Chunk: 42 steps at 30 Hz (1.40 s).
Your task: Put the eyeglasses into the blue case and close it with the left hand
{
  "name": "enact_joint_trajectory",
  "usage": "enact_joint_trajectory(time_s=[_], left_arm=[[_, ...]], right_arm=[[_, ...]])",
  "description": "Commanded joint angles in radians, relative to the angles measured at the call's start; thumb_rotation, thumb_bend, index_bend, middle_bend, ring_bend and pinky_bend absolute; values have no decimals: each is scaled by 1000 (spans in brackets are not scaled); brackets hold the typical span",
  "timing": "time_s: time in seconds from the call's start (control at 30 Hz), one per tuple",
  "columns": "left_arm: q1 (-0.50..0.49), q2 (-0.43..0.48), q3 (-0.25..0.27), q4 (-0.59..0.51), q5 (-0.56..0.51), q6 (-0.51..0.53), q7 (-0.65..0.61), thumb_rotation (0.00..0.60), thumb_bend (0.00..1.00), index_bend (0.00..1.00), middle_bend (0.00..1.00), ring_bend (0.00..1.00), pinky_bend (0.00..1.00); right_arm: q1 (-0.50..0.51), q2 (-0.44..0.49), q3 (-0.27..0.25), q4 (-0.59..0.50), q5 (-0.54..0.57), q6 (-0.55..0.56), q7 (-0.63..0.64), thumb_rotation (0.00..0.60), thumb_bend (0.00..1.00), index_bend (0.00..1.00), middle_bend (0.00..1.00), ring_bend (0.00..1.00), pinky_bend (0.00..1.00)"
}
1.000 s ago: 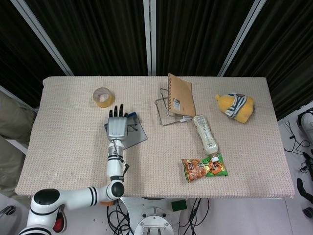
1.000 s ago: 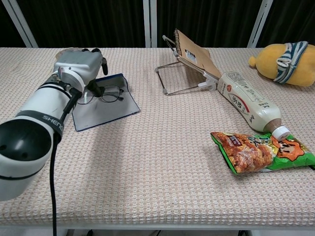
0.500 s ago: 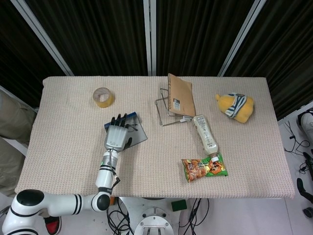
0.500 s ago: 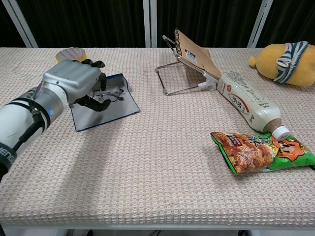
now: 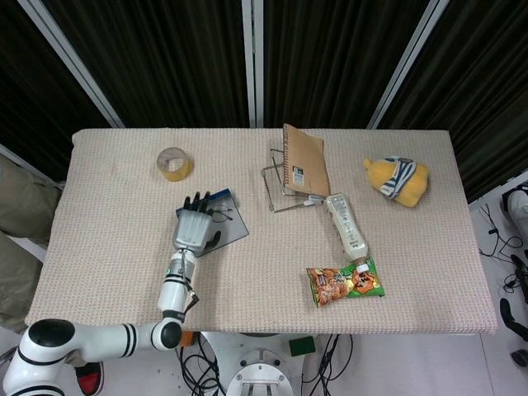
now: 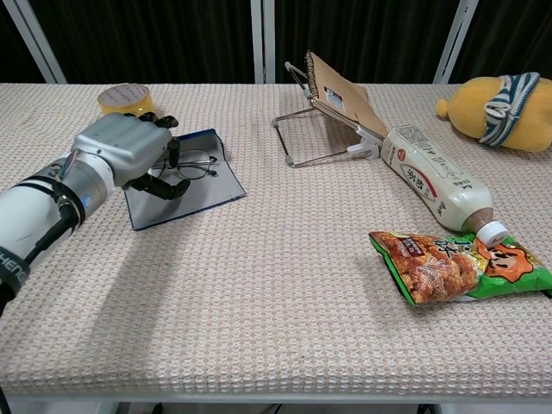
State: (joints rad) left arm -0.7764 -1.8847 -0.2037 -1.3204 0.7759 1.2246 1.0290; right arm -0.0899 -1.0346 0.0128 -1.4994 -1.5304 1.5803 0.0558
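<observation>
Left hand (image 6: 129, 148) at table's (image 5: 124, 247) 9 o'clock, palm down over blue case (image 6: 211, 185), fingers spread, gripping nothing. Case lies open, flat. Eyeglasses (image 6: 197, 163) rest on case, 3 o'clock of fingertips. Right hand out of sight.

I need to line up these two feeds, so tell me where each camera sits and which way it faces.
Head view: high above, looking steeply down on the whole table; shows the left hand, forearm and shoulder.
Chest view: low at the near edge, looking across towards the curtain; shows the left hand and forearm.
Shared: the hand over the blue case beside the eyeglasses, tape roll, bottle.
</observation>
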Motion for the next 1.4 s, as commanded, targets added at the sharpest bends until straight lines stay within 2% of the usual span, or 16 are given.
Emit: enact_joint_trajectory(time_s=[0.03,0.4,0.57,0.77,0.93,1.03,1.13,1.4], left_arm=[[-4,-5,-5,13,-3,-9,-4,250,327,333,0,0,125],[-20,-37,-24,106,-36,-29,13,247,327,198,0,0,125],[-8,-39,-28,93,-21,-2,-5,254,327,154,0,0,125],[12,-11,-21,-10,-16,12,-15,261,317,174,0,0,125],[23,16,3,-110,41,46,-27,247,235,186,0,0,125],[26,16,28,-135,79,69,-18,241,230,273,0,0,125],[32,5,54,-131,106,83,-8,209,230,336,0,0,125],[36,-32,52,-62,60,67,37,191,229,343,0,0,125]], right_arm=[[1,-1,0,-1,1,-1,-1,600,503,0,0,0,0],[1,0,2,1,6,-4,0,600,503,0,0,0,0],[1,-1,1,4,7,-7,3,600,503,0,0,0,0],[2,-5,0,7,4,-6,2,600,503,0,0,0,0],[1,-6,0,9,3,-3,4,600,503,0,0,0,0],[0,-8,0,10,1,0,5,600,503,0,0,0,0],[0,-9,1,13,3,0,7,600,503,0,0,0,0],[-3,-6,2,18,4,5,16,600,503,0,0,0,0]])
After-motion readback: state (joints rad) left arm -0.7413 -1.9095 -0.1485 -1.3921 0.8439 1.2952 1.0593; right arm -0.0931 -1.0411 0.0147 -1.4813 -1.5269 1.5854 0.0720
